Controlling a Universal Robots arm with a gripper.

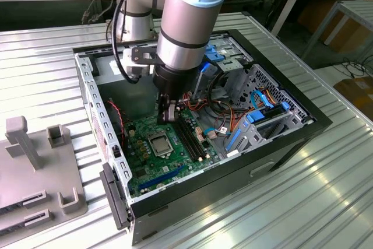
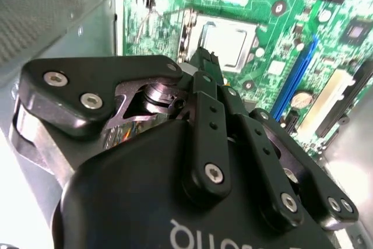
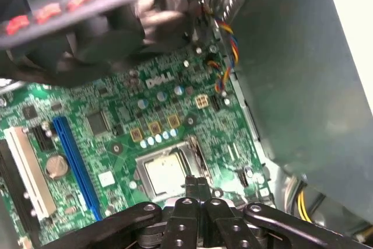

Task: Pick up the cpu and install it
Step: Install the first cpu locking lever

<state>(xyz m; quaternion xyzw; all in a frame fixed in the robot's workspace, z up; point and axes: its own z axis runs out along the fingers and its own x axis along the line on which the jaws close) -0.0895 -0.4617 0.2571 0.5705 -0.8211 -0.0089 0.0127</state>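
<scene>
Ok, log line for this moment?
gripper: shut, above socket | cpu: seated in socket | motherboard: inside open case

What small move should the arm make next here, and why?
Probably a short straight lift. The cpu looks to be already lying in the socket, and the tool hangs just above its edge with nothing visible in it.
</scene>
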